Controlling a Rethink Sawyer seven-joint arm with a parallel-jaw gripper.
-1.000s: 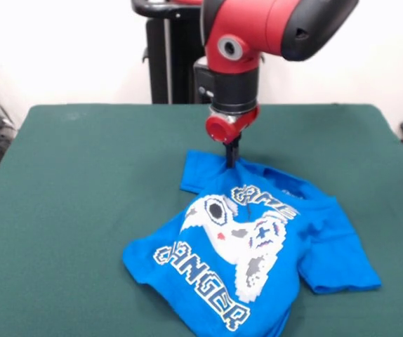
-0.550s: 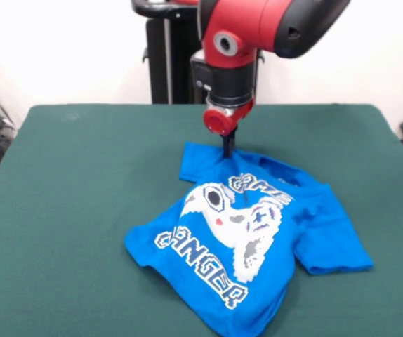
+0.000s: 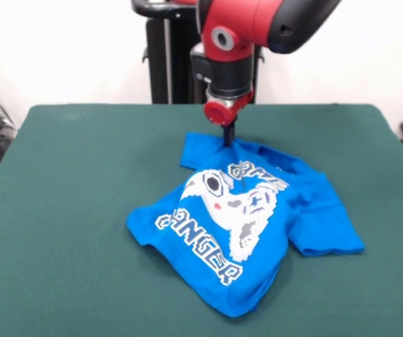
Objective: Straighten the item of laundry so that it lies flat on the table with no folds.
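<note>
One small bright blue short-sleeved T-shirt [image 3: 247, 232], printed with a white pixel-art game controller and white-and-dark lettering, is lying crumpled on the large table [image 3: 68, 210] covered in dark green felt-like cloth, sitting right of the table's middle in the front view and reaching down towards the lower edge of the picture. The red and black robot arm [image 3: 233, 49] is coming down from above, and its dark gripper [image 3: 227, 135] is meeting the shirt at the garment's far edge, where the cloth is rising into a small peak against the narrow tips. The tips are looking drawn close together on that raised cloth, so the pincer is appearing to be pinching the T-shirt's far edge, though the fingers themselves are too small and dark to make out singly. From that pinched point the fabric is spreading out towards the camera in an uneven, tilted shape: the printed front is facing upward with the controller design slanting across it, and the word fragments are reading at an angle, partly bent by wrinkles. One sleeve is lying flat at the picture's right, stretching out onto the green cloth, while a folded blue flap is showing at the far left of the shirt just beside the gripper. The lower hem is bunching into a rounded point nearest the camera, and shadowed creases are running along the left edge.
</note>
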